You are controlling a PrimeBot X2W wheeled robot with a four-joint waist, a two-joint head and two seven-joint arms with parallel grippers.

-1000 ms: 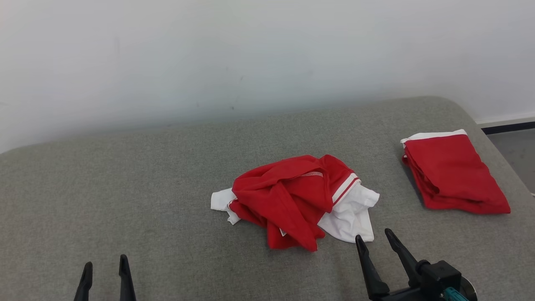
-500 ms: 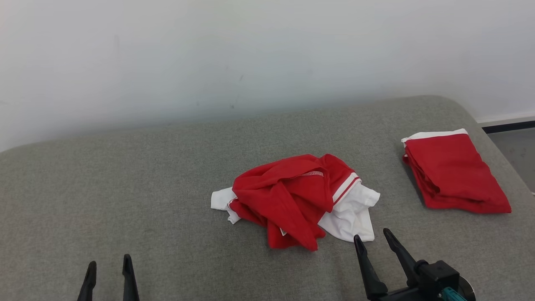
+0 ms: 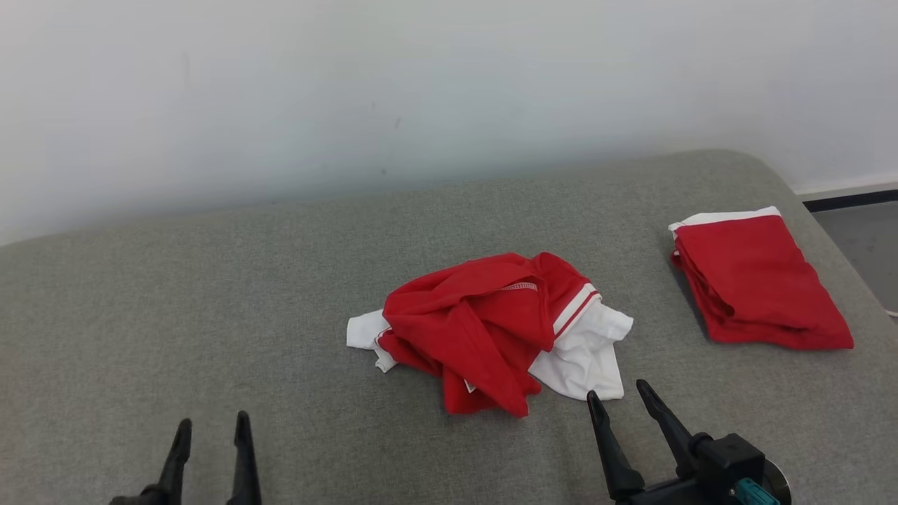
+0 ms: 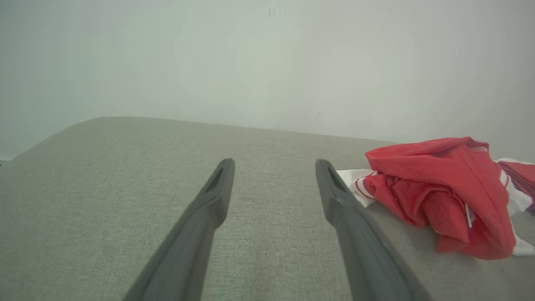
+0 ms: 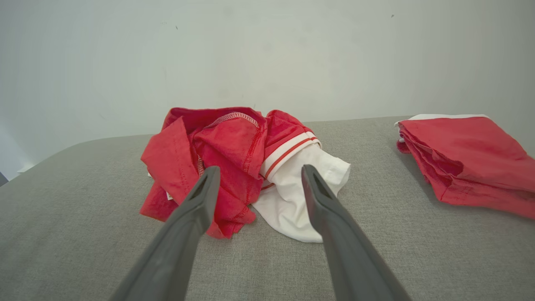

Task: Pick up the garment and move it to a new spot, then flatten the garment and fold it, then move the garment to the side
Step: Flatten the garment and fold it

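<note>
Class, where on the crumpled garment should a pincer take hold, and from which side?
Probably the garment's raised red ridge, from the near right where the open right pincer points: it stands off the grey cushion, whereas the white part lies flat.

Crumpled garment [image 3: 484, 330]: thin red cloth, matt, creased; white cloth panels, red-striped trim, stitched hems showing.
Folded garment [image 3: 758, 280]: same matt red cloth, white edge.
Tabletop [image 3: 210, 315]: grey woven fabric cover, coarse weave, matt, soft-looking.
Wall [image 3: 421, 91]: smooth, matt, pale paint, few small marks.
Right gripper [image 3: 617, 389], left gripper [image 3: 214, 419]: long parts dark, matt, smooth, plastic-looking.
</note>
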